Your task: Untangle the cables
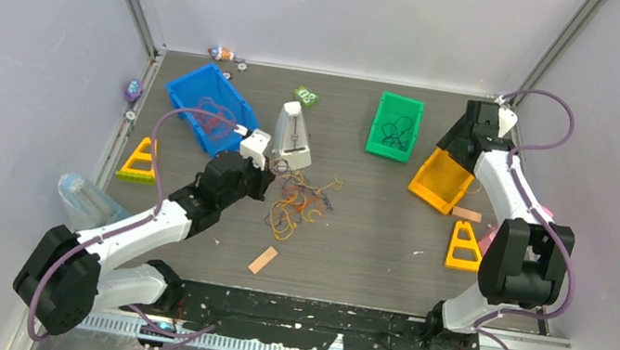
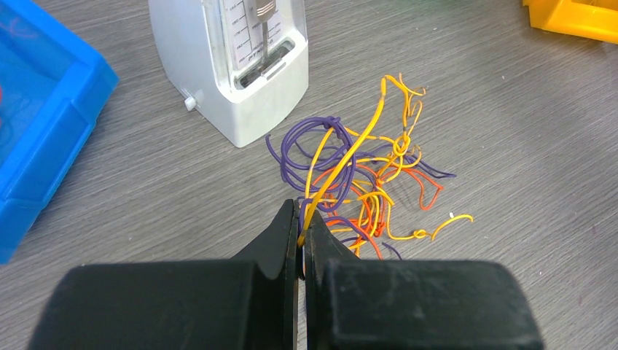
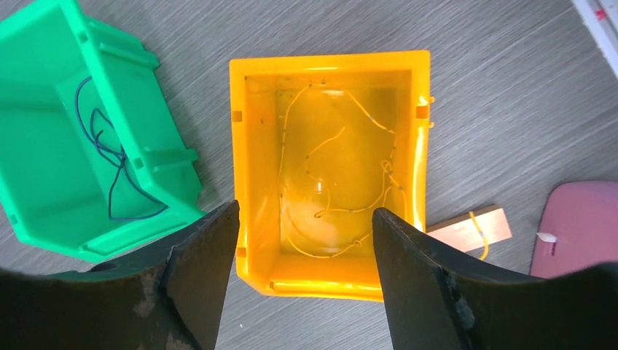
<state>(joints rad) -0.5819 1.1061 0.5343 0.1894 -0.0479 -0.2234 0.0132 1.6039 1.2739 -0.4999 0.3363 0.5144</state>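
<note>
A tangle of thin yellow, orange and purple cables [image 1: 302,202] lies on the table in front of a white metronome [image 1: 294,135]. In the left wrist view the tangle [image 2: 372,193] spreads just beyond my left gripper [image 2: 301,219], which is shut on one yellow cable [image 2: 350,149] that rises out of the pile. My left gripper [image 1: 266,178] sits at the tangle's left edge. My right gripper [image 3: 306,211] is open and empty above an orange bin [image 3: 251,168] that holds loose yellow cables [image 3: 335,168].
A green bin [image 3: 44,175] with a dark cable [image 3: 109,160] stands left of the orange bin. A blue bin [image 1: 209,107] holds red cable. A wooden block [image 3: 466,227], a pink object [image 3: 583,226], triangular frames [image 1: 139,159] [image 1: 464,246], a second block [image 1: 263,260] and a bottle [image 1: 86,201] lie around.
</note>
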